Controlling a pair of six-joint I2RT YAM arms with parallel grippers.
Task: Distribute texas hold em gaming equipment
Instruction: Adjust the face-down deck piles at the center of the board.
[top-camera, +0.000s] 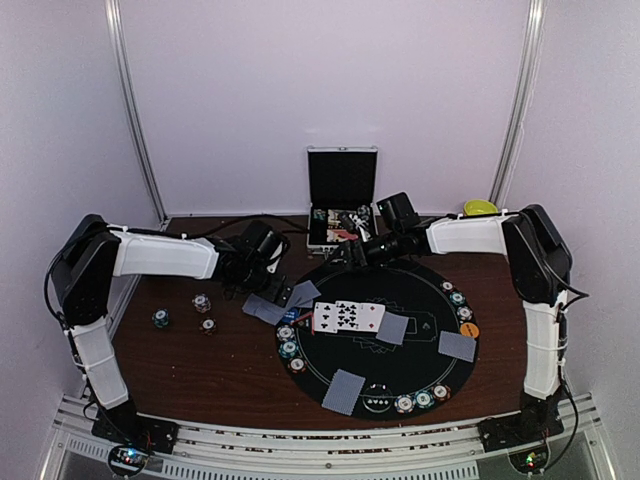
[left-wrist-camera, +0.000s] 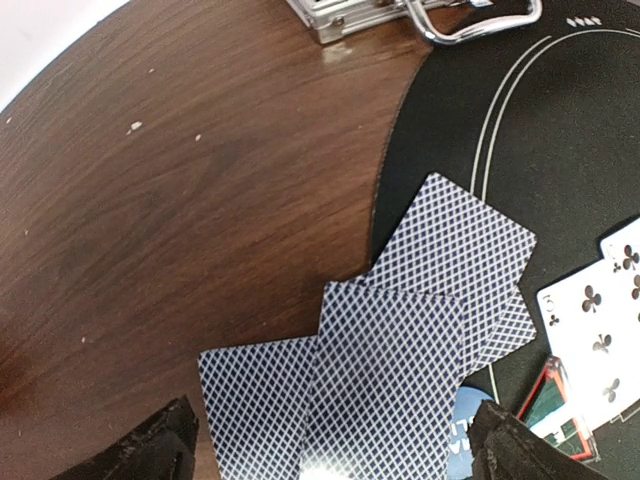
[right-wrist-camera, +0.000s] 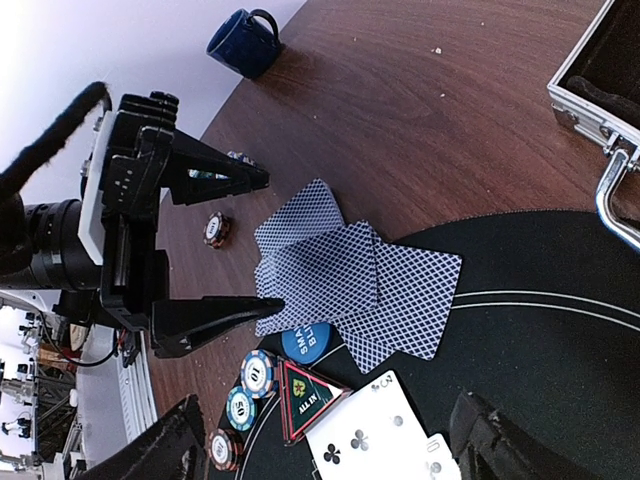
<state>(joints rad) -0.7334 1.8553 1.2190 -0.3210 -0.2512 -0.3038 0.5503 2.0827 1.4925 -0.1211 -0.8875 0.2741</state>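
Observation:
Several grey-blue-backed playing cards (left-wrist-camera: 400, 340) lie fanned face down, half on the wood and half on the black round mat (top-camera: 400, 290). My left gripper (left-wrist-camera: 335, 462) hangs open just above this fan (right-wrist-camera: 340, 275), its fingers (right-wrist-camera: 215, 315) spread at the fan's outer side and holding nothing. My right gripper (right-wrist-camera: 325, 452) is open too, above the face-up club cards (right-wrist-camera: 375, 435). A blue round button (right-wrist-camera: 305, 342) peeks out from under the fan. Striped chips (right-wrist-camera: 257, 373) and a triangular ALL IN marker (right-wrist-camera: 305, 400) sit beside it.
The open silver case (top-camera: 341, 195) stands at the back behind the mat. Single face-down cards (top-camera: 343, 391) and chips (top-camera: 420, 400) lie around the mat's rim, with an orange button (top-camera: 470, 329). Three loose chips (top-camera: 202, 302) rest on the wood at left. A dark blue mug (right-wrist-camera: 243, 42) stands nearby.

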